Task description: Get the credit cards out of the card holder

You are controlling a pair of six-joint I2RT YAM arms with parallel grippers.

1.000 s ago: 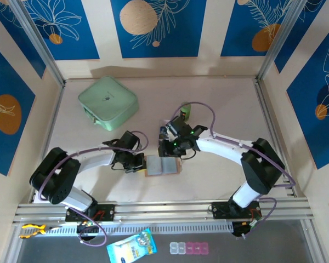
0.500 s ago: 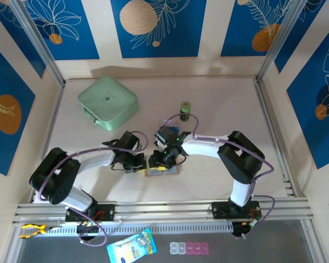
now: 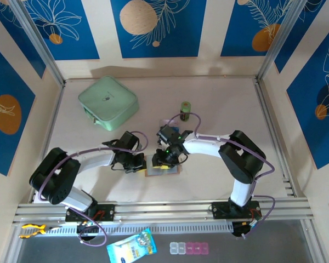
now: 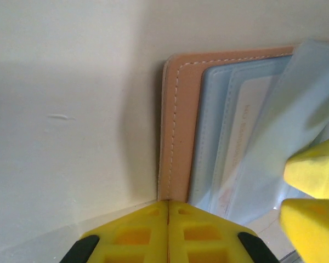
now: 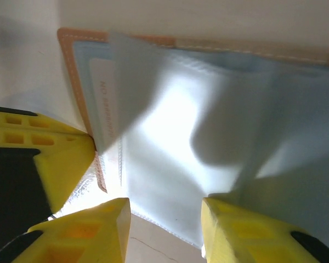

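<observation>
Pale table (image 3: 225,109) held the card holder (image 4: 175,126). The left gripper (image 4: 169,205), shut on nothing, apparently pinned its corner while the half-open right gripper (image 5: 164,213) straddled a sleeve (image 5: 175,131).

The card holder (image 3: 174,171) lies half hidden under the right pincer (image 3: 161,165).

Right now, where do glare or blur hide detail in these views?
Right wrist: glare whitens the clear sleeves; the right gripper looks soft. Left wrist: card holder stitching sharp, sleeves blurring rightward. Top external: evenly lit, sharp.
</observation>
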